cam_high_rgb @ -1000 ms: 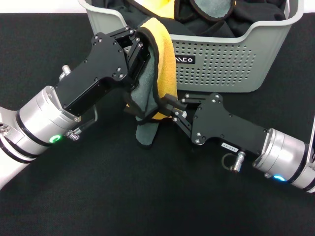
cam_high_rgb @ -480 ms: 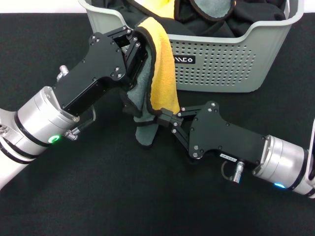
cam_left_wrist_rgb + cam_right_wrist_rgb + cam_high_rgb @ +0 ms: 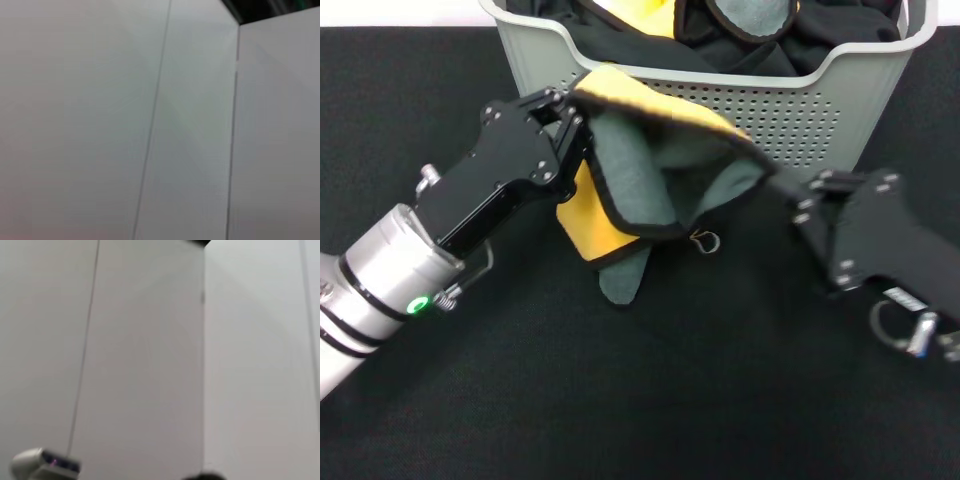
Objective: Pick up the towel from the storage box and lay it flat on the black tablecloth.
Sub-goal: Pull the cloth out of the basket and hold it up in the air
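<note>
The towel [image 3: 655, 175], grey-green face towards me with yellow-orange showing along its top and lower left, hangs stretched between my two grippers in front of the storage box [image 3: 840, 62]. My left gripper [image 3: 575, 112] is shut on its left top corner. My right gripper [image 3: 782, 187] is shut on its right corner and is blurred. The towel's lower tip [image 3: 620, 285] touches the black tablecloth [image 3: 620, 400]. Both wrist views show mostly pale blank surfaces.
The box stands at the table's far edge and holds black cloths [image 3: 840, 25] and another yellow and grey-green piece [image 3: 750, 15]. A small loop [image 3: 703, 240] hangs under the towel. The tablecloth spreads wide in front of both arms.
My right gripper has gone to the right with the towel's corner, spreading the towel open. My left gripper has shifted slightly left and down, still holding its corner.
</note>
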